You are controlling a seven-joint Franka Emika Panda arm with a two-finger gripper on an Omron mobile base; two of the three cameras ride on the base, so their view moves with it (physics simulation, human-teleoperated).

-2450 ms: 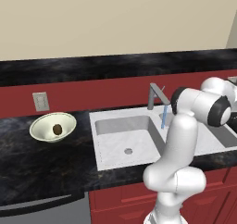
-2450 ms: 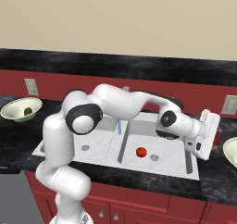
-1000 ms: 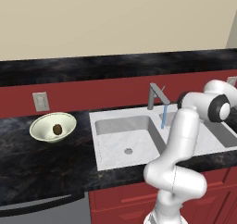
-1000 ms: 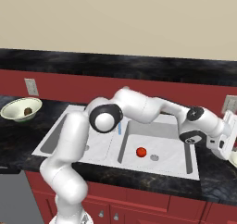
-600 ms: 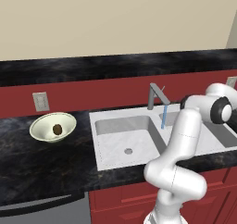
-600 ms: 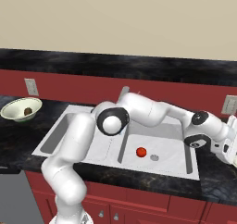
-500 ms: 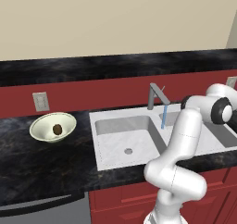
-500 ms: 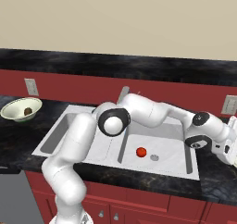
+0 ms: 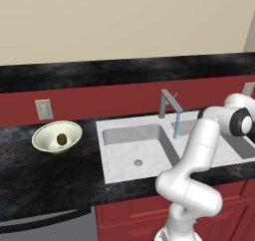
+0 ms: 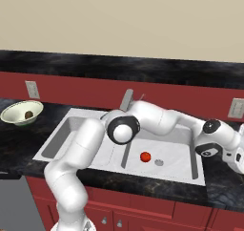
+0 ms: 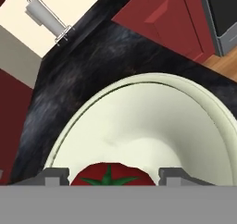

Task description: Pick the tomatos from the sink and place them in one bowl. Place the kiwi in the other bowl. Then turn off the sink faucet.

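Observation:
In the hand view my gripper point(image 11: 110, 177) is shut on a red tomato point(image 11: 109, 174) with a green stem star, held between the two finger tips point(image 11: 55, 176). Right under it lies a wide cream bowl point(image 11: 152, 126), nothing else inside it. A second tomato point(image 10: 145, 156) rests in the sink's point(image 10: 183, 173) right basin beside the drain. The kiwi point(image 9: 62, 139) lies in the other bowl point(image 9: 45, 135) on the counter left of the sink point(image 9: 107, 150). Water runs from the faucet point(image 9: 168, 101).
Black counter surrounds the sink, with red cabinets below. Wall outlets point(image 9: 44, 109) point(image 10: 236, 108) sit on the red backsplash. A paper-towel holder point(image 11: 46, 18) stands on the counter beyond the bowl. My arm point(image 10: 167, 120) stretches across the right basin.
The arm has swung further right, carrying the hand past the sink's right end to over the bowl, with the tomato still in the jaws. The tomato in the basin has not moved.

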